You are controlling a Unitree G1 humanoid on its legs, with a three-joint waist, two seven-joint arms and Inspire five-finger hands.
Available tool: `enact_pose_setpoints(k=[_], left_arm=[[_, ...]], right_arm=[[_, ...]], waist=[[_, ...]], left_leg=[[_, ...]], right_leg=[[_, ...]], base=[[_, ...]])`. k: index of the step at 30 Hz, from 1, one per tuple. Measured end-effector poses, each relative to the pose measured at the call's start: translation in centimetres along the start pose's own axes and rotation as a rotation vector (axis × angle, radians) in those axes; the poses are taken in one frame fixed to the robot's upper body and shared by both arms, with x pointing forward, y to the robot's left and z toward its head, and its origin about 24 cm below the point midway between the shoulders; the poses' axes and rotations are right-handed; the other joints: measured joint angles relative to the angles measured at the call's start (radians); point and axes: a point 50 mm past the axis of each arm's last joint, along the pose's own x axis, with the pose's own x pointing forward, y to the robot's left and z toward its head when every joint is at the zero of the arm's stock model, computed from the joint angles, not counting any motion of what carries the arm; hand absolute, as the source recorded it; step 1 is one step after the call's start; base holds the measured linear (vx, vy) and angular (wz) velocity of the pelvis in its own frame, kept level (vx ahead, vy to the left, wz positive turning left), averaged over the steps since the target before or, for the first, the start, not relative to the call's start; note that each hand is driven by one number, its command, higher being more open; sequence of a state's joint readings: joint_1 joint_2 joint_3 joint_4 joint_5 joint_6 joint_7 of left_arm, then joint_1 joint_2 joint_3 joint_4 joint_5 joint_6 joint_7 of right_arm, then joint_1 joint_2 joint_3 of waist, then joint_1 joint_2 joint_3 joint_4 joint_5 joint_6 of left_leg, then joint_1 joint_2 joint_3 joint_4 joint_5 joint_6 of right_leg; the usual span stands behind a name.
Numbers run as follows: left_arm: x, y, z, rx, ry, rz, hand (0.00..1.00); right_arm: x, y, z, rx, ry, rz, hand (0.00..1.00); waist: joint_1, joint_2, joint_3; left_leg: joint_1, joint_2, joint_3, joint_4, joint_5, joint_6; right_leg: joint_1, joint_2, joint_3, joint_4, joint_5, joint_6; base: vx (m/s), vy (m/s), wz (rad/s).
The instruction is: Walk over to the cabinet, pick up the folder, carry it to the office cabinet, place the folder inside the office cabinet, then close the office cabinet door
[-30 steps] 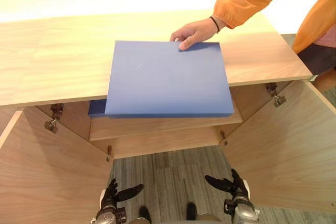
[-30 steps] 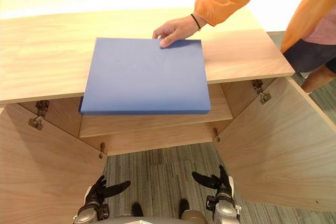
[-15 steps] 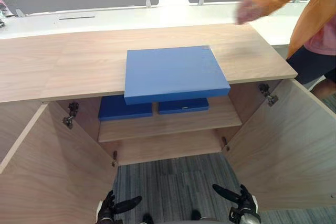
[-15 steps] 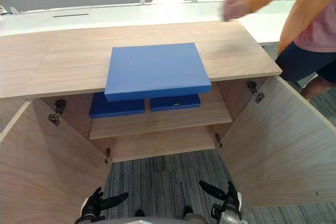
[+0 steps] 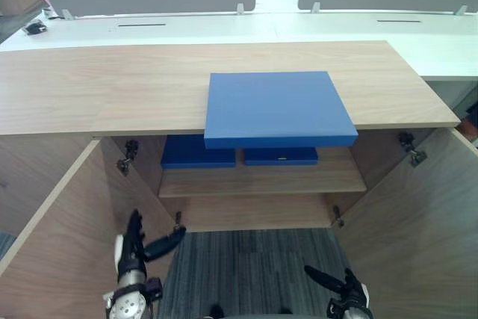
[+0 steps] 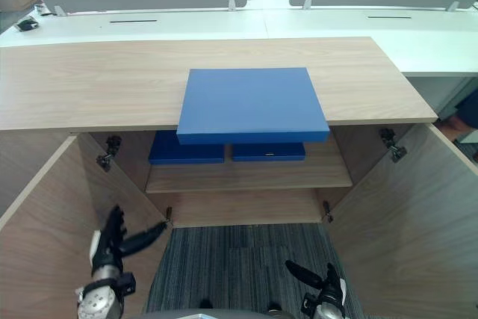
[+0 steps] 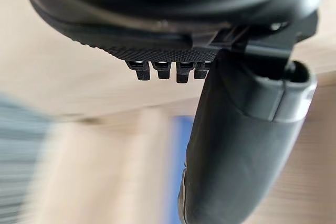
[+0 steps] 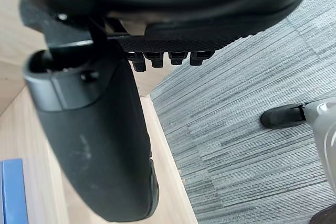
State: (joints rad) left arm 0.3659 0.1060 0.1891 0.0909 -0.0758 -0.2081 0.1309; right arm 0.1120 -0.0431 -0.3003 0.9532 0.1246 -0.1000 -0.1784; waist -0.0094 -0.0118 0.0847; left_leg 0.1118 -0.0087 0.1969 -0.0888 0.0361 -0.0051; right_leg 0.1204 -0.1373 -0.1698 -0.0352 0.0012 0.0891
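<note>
Left eye view has the blue folder [image 5: 278, 108] lying flat on the wooden cabinet top [image 5: 112, 87], its near edge jutting out over the open compartment. Below it, two more blue folders [image 5: 198, 156] lie side by side on the inner shelf [image 5: 261, 181]. The left hand [image 5: 133, 248] hangs beside the wide-open left door [image 5: 60, 237], and the right hand [image 5: 345, 287] sits lower by the open right door [image 5: 418, 237] above the grey carpet [image 5: 246, 259]; both have straight, spread fingers, hold nothing and are well apart from the folder.
</note>
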Motion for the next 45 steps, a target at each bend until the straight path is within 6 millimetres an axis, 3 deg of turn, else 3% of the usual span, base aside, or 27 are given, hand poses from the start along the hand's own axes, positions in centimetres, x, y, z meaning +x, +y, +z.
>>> enact_pose_setpoints(k=[6,15,18,24,29,37,38,42,45], left_arm=[[0.0,-0.2,6.6,0.118,-0.351,0.016,1.00],[-0.3,-0.1,10.5,0.444,-0.603,0.014,1.00],[-0.3,-1.6,12.1,0.583,-0.725,-0.087,1.00],[-0.6,-6.9,16.2,0.794,-1.087,-0.278,1.00],[-0.2,-9.2,17.2,0.864,-1.198,-0.344,1.00],[3.2,-9.3,15.2,1.052,-1.027,-0.354,1.00],[3.4,-9.3,15.0,1.064,-1.014,-0.353,0.00],[3.9,-9.2,14.7,1.111,-0.979,-0.335,0.00],[4.3,-9.4,15.9,1.090,-1.003,-0.296,0.00]], right_arm=[[-0.3,-0.4,-0.7,-0.016,0.013,0.009,1.00],[-1.1,-1.9,-3.2,-0.088,0.072,0.006,1.00],[-1.2,-2.0,-3.7,-0.095,0.092,0.008,1.00],[-1.1,-1.8,-3.6,-0.135,0.082,0.040,1.00],[-1.2,-1.9,-3.8,-0.139,0.089,0.051,1.00],[-1.0,-1.5,-3.3,-0.172,0.071,0.087,1.00],[-1.0,-1.5,-3.3,-0.172,0.071,0.087,1.00],[-1.0,-1.5,-3.2,-0.172,0.071,0.088,1.00],[-1.0,-1.4,-3.1,-0.172,0.073,0.091,1.00]], waist=[[0.008,0.023,0.008],[0.001,0.022,0.002],[-0.002,0.022,-0.018],[-0.027,0.022,-0.027],[-0.050,0.023,-0.032],[-0.072,0.022,-0.032],[-0.072,0.022,-0.031],[-0.073,0.021,-0.031],[-0.070,0.021,-0.031]], left_leg=[[0.041,0.009,-0.008,-0.005,-0.003,-0.003],[0.053,0.015,-0.012,-0.006,-0.002,-0.003],[0.051,0.020,-0.004,-0.005,-0.006,-0.008],[0.051,0.025,0.029,0.000,-0.010,-0.014],[0.046,0.027,0.052,0.000,-0.013,-0.018],[0.033,0.029,0.063,-0.005,-0.015,-0.019],[0.032,0.029,0.063,-0.005,-0.016,-0.019],[0.023,0.029,0.064,-0.003,-0.019,-0.020],[0.021,0.029,0.064,-0.001,-0.020,-0.021]], right_leg=[[0.031,0.008,0.000,0.014,-0.014,-0.019],[0.039,0.012,0.000,0.020,-0.029,-0.022],[0.037,0.011,0.009,0.017,-0.016,-0.005],[0.022,0.017,0.046,0.015,-0.010,-0.007],[0.001,0.027,0.069,0.016,-0.007,-0.011],[-0.013,0.031,0.078,-0.001,0.000,-0.018],[-0.014,0.031,0.078,-0.004,0.002,-0.017],[-0.016,0.031,0.079,-0.018,0.008,-0.016],[-0.016,0.031,0.079,-0.024,0.009,-0.016]], base=[[-0.05,-0.027,-0.01],[-0.05,-0.017,0.00],[0.03,-0.002,-0.07],[0.02,0.000,-0.17],[0.00,-0.010,-0.15],[-0.01,-0.018,-0.04],[0.00,0.000,0.00],[0.00,0.000,0.00],[0.00,-0.010,-0.01]])
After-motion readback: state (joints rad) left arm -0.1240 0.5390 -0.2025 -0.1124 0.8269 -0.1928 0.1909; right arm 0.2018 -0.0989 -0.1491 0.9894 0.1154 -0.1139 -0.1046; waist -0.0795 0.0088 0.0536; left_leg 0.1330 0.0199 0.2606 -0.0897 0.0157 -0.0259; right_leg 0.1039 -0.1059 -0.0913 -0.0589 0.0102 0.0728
